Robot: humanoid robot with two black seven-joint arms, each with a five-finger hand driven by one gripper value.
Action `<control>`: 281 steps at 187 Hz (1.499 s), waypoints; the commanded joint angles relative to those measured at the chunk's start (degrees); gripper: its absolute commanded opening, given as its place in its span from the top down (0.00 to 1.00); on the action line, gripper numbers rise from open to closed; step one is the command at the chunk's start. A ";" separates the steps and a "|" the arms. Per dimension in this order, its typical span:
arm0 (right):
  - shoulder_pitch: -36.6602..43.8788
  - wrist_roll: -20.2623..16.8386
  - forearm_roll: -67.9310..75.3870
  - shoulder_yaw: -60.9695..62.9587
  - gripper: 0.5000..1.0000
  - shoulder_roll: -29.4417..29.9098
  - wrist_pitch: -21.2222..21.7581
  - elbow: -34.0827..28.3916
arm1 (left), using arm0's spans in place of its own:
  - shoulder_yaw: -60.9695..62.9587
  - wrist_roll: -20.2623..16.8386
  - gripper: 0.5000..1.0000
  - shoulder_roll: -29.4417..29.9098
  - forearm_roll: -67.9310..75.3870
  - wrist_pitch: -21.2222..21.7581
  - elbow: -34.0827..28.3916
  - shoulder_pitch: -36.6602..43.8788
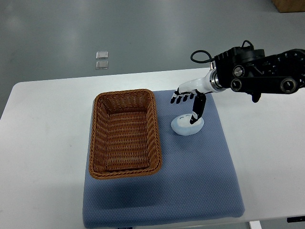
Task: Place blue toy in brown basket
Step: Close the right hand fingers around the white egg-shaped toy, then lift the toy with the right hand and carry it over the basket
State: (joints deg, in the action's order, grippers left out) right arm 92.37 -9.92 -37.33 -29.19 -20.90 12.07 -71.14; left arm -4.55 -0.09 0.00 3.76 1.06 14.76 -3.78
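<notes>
Brown basket (125, 134) empty, on blue mat (200, 181) on table (43, 143). Blue toy (186, 126) just right of basket. Right hand (187, 98) over toy, fingers spread, thumb touching it, no grip.

The basket (125, 134) is warm brown wicker with a tight woven pattern. At its 3 o'clock lies the toy (185, 126), pale blue, almost white. Both sit on a slate-blue mat (200, 181) with a fine dotted texture, over a white desk (43, 157). The right robot hand (187, 98) is white with black fingertips; its arm (267, 71) is black.
</notes>
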 commanded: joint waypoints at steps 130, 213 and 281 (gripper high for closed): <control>-9.14 0.08 -3.89 0.19 0.49 2.01 -2.67 4.61 | 0.07 0.00 0.00 0.00 0.02 0.00 -0.26 0.00; -5.89 0.08 -4.33 0.89 0.88 -0.19 -1.26 5.58 | 0.07 0.00 0.00 0.00 0.02 0.00 -0.35 0.00; 10.02 0.08 -2.84 0.98 0.88 -2.48 3.40 -0.49 | 0.16 0.00 0.00 0.00 0.02 0.00 -0.08 0.00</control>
State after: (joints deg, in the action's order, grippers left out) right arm 98.69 -9.84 -40.60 -28.20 -24.00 14.97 -71.21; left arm -4.39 -0.09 0.00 3.71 1.06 14.59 -3.78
